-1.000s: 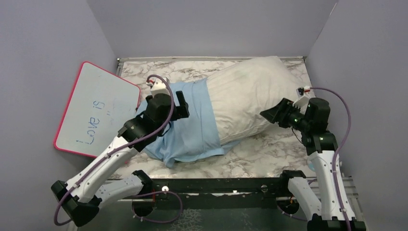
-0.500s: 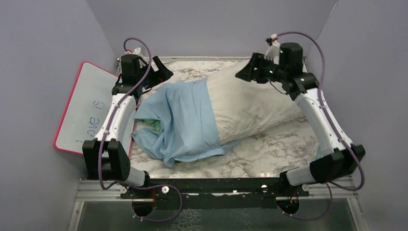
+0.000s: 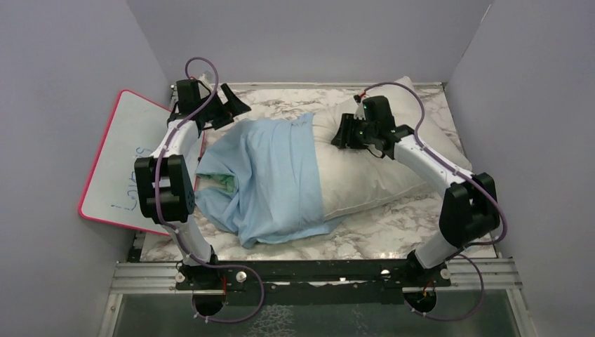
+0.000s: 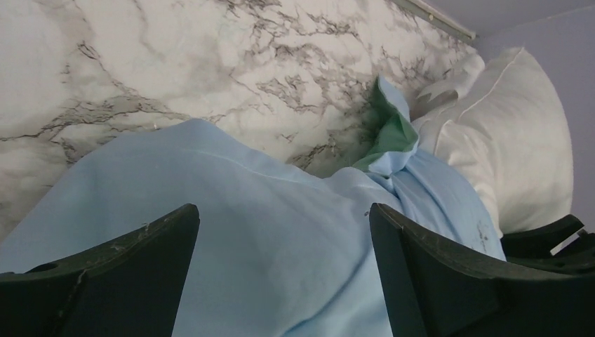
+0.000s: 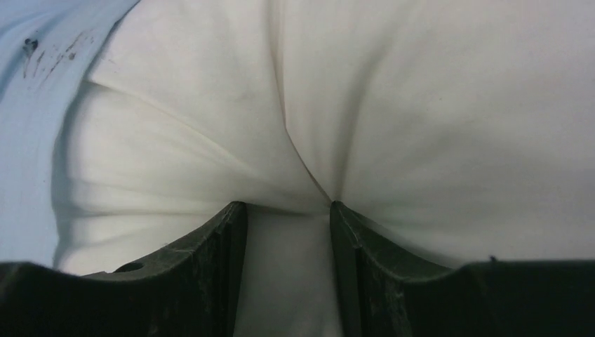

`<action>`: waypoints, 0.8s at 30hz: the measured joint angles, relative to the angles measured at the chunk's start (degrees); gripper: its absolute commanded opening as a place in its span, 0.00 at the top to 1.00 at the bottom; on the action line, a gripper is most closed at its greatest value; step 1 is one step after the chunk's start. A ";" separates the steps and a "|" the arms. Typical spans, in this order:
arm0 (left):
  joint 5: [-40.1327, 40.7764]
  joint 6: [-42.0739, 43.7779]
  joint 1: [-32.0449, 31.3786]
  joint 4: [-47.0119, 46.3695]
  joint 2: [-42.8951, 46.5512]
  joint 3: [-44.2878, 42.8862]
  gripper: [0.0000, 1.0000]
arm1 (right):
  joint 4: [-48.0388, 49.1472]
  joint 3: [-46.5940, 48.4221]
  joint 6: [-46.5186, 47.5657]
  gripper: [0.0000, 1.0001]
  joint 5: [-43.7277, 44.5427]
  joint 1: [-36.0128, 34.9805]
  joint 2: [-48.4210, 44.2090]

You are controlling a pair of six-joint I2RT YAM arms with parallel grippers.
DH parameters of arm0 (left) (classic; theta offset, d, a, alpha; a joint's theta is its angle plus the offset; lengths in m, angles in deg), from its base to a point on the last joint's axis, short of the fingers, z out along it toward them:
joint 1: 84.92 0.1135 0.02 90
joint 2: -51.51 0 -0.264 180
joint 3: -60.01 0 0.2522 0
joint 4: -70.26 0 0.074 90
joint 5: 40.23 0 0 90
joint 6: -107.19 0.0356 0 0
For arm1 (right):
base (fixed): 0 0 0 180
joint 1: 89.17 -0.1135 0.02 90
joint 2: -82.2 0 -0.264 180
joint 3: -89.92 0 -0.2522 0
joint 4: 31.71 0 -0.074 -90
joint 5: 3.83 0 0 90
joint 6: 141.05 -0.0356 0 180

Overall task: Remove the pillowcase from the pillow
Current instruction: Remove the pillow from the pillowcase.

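The right gripper is part open against the pillow point(image 3: 382, 172) beside the pillowcase point(image 3: 270, 175) hem. The left gripper point(image 3: 230, 111) is held spread wide just past the pillow's covered end.

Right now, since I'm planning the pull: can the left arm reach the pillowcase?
Probably yes: the open left gripper hangs just over the pillowcase, with nothing lying between them.

The pillowcase point(image 3: 273, 175) is plain light blue, mint green at its folds. The pillow point(image 3: 382, 172) is off-white. The surface point(image 3: 393, 226) is white marble, veined grey. The whiteboard point(image 3: 133, 154) has a pink rim.
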State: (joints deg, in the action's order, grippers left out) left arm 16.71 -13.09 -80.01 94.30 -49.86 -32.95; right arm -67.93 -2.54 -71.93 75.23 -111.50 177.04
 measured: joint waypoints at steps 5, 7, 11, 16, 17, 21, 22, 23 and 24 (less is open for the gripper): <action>-6.49 1.49 0.13 -3.28 -4.20 1.75 0.05 | 10.25 -10.95 -2.08 0.51 1.53 -0.15 -5.29; -8.72 1.68 0.24 -4.90 -4.17 3.34 0.04 | 14.25 -13.20 -3.19 0.52 1.90 -0.15 -5.22; -12.24 3.08 0.61 -7.23 -4.20 3.08 0.03 | 21.51 -18.18 -5.53 0.53 2.10 -0.11 -5.70; -18.64 9.44 0.76 -4.33 -7.41 -4.02 0.01 | 26.08 -21.22 -7.13 0.53 2.16 -0.11 -6.60; -19.78 10.19 0.76 -4.20 -7.98 -4.52 0.01 | 26.51 -21.46 -7.26 0.53 2.16 -0.11 -6.64; -23.37 12.44 0.76 -2.69 -10.32 -4.76 0.09 | 27.36 -21.94 -7.63 0.53 2.14 -0.11 -6.75; -23.61 13.42 0.76 -1.03 -10.95 -5.05 0.14 | 27.36 -21.94 -7.63 0.53 2.16 -0.11 -6.78; -23.74 14.84 0.76 1.40 -11.67 -5.55 0.24 | 27.34 -21.94 -7.63 0.53 2.16 -0.11 -6.80; -23.76 15.91 0.79 3.32 -11.98 -5.68 0.35 | 27.34 -21.94 -7.63 0.53 2.19 -0.11 -6.80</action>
State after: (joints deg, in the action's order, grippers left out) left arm -7.05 2.82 -79.22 97.62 -61.83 -38.63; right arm -40.59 -24.48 -79.56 77.41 -111.61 170.25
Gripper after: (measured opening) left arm 0.911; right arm 0.474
